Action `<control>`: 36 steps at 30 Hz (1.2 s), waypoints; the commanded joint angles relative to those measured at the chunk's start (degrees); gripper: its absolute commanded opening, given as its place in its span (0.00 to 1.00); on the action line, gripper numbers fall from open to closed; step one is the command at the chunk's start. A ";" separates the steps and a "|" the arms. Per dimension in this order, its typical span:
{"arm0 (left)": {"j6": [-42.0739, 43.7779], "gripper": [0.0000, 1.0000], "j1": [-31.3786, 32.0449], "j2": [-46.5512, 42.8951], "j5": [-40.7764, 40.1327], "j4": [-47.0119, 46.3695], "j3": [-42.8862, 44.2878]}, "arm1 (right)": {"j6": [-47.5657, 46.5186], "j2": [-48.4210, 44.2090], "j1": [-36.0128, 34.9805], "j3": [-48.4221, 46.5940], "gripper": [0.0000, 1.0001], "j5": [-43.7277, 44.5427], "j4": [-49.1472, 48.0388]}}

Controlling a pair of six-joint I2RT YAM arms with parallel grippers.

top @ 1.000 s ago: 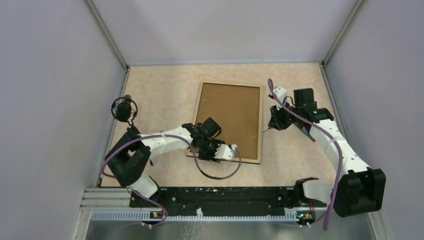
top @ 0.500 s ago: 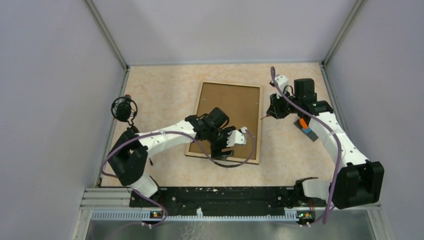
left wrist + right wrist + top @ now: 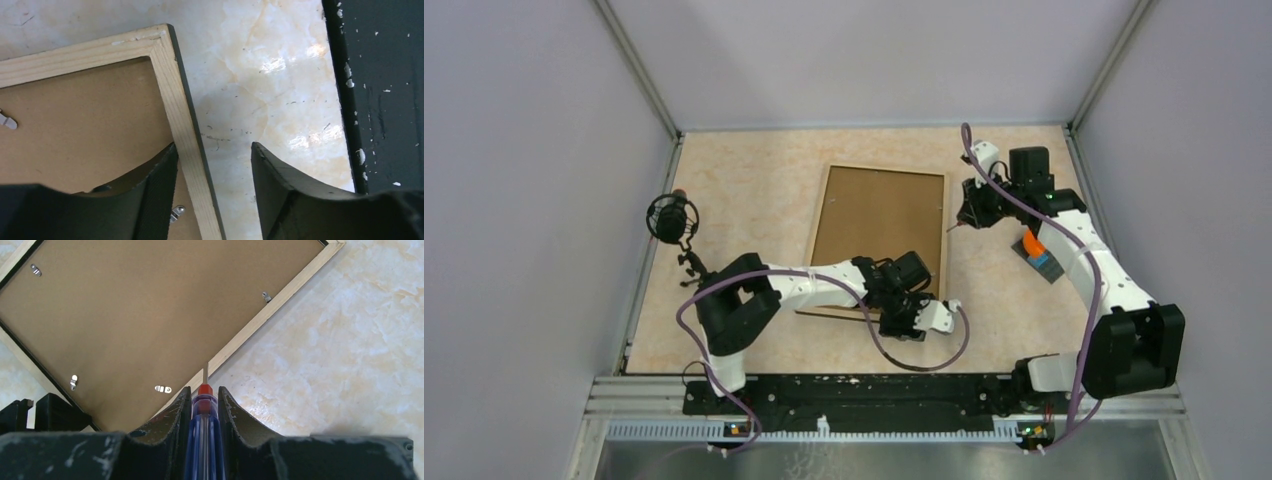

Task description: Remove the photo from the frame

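Nearest to me, my left gripper (image 3: 214,146) hangs over the near right corner of the frame (image 3: 175,105). Its jaws are apart, one finger above the brown backing board (image 3: 165,310) and the other above the bare table (image 3: 260,75), with the pale wooden rim between them. It is not gripping anything.

The frame lies face down in the middle of the table with its back to the camera. The board sits in its recess, with small metal clips (image 3: 163,389) along the inside of the rim. I cannot see the photo at all; I judge it is under that board, against the glass.

Farther out, at the frame's right edge, my right gripper (image 3: 204,390) is clenched on a screwdriver (image 3: 202,440) with a blue handle and a red collar. Its thin shaft points at the rim, just beside one clip and clear of it.

I take this to be the clip-release step, before the board can come out. Next I would pinch the corner rim with the left jaws to steady the frame, then lower the screwdriver tip onto the nearest clip and swing it away from the rim. The tip is fine and the clip small, so I would go slowly and keep the frame from sliding.
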State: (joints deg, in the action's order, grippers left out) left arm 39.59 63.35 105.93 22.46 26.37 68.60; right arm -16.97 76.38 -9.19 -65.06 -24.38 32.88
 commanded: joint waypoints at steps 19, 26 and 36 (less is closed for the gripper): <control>1.59 0.66 2.10 -9.43 9.79 10.18 -4.02 | -4.03 -0.67 -2.08 -1.27 0.00 1.77 3.87; 0.00 0.70 -6.87 -10.99 15.25 9.15 -3.46 | -3.75 2.46 -7.03 -1.41 0.00 10.23 3.02; 0.11 0.73 -6.73 -7.93 16.31 5.83 -5.60 | -3.68 5.57 -8.48 0.44 0.00 15.50 1.14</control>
State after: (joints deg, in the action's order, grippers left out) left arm 39.88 56.14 97.12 36.38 34.79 64.01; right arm -20.08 81.58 -17.04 -64.88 -11.16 36.42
